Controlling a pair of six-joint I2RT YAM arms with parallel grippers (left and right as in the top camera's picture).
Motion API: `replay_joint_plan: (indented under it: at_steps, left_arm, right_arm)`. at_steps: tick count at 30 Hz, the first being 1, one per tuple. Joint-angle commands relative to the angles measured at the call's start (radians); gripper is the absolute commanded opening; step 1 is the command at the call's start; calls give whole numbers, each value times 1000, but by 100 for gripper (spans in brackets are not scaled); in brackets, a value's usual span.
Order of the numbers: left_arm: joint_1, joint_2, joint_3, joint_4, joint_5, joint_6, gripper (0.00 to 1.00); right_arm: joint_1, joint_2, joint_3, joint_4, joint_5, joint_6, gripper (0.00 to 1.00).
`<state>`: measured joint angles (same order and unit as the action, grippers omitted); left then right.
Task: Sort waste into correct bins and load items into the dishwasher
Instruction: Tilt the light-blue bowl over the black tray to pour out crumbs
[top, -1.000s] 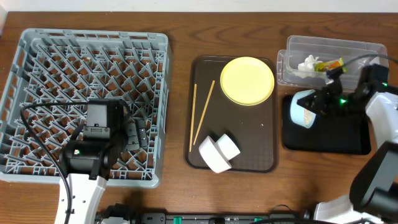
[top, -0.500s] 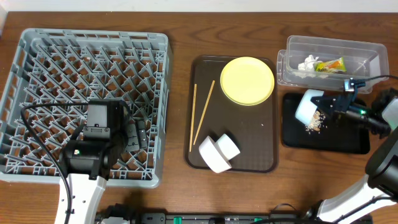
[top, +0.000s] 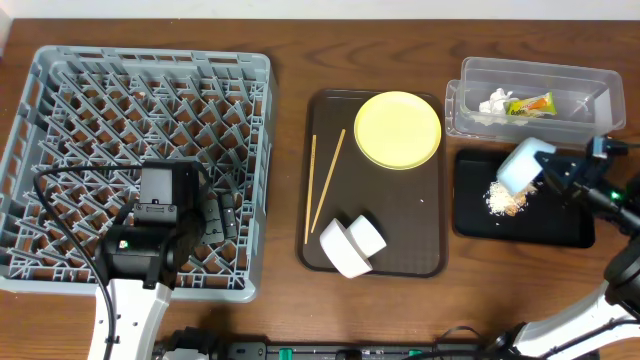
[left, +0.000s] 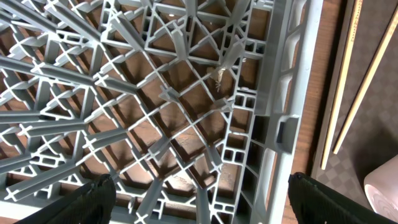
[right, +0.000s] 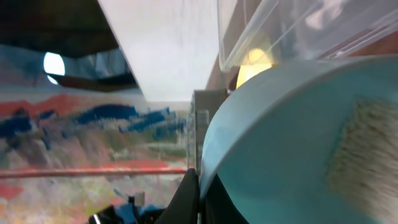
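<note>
while our right gripper (top: 552, 174) pinches the rim of the light blue bowl (top: 524, 164), tipped above the black tray (top: 560, 228), crumbs (top: 503, 200) lie heaped below. we judge the emptying still under way; next the bowl must cross to the dish rack (top: 60, 90), where our left gripper (left: 205, 200) gapes empty.

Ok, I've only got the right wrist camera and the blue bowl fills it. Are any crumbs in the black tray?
Observer: Yes, a small pile of crumbs lies on the black tray, just below the tipped blue bowl.
Operator: And what's in the clear tub?
Observer: The white tissue and the green-and-yellow wrapper lie side by side in the clear tub.
Operator: Where's the left arm?
Observer: The left gripper hangs open over the near right part of the grey rack, holding nothing.
</note>
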<state>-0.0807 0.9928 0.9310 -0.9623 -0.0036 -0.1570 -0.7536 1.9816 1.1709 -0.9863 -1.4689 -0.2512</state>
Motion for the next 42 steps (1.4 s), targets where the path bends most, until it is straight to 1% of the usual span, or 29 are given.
replay_joint_plan:
  at_steps: [1, 8, 14, 19, 24, 27, 30, 31, 33, 36, 38, 40, 42]
  left_arm:
    - [-1, 0, 18, -2, -5, 6, 91]
    - [-1, 0, 18, -2, -5, 6, 91]
    - [-1, 0, 18, -3, -5, 6, 91]
    - [-1, 0, 18, -3, -5, 6, 91]
    - [-1, 0, 18, -3, -5, 6, 91]
    - [-1, 0, 18, -6, -5, 6, 91]
    - [-1, 0, 18, -11, -5, 6, 91]
    - [-1, 0, 18, -13, -5, 6, 91]
    - [-1, 0, 18, -15, -5, 6, 91]
    - [-1, 0, 18, -17, -5, 6, 91]
    - [-1, 0, 18, -16, -5, 6, 91]
    - [-1, 0, 18, -16, -5, 6, 90]
    - [-1, 0, 18, -17, -5, 6, 91]
  right_arm:
    - [-51, 1, -3, -6, -58, -22, 1]
    - [-131, 1, -3, -6, -58, -14, 1]
    - [-152, 1, -3, -6, -54, -14, 1]
    - [-113, 1, -3, -44, -55, -11, 1]
    - [-32, 1, -3, -50, -56, -11, 1]
    - [24, 1, -3, -47, -91, -11, 1]
    - [64, 1, -3, -47, -90, 72, 1]
    - [71, 1, -3, -46, -90, 122, 1]
    - [72, 1, -3, -46, -90, 166, 1]
    - [67, 1, -3, -41, -90, 164, 1]
    - [71, 1, -3, -43, -80, 137, 1]
    - [83, 1, -3, -77, -44, 134, 1]
    - [104, 0, -3, -128, -40, 74, 1]
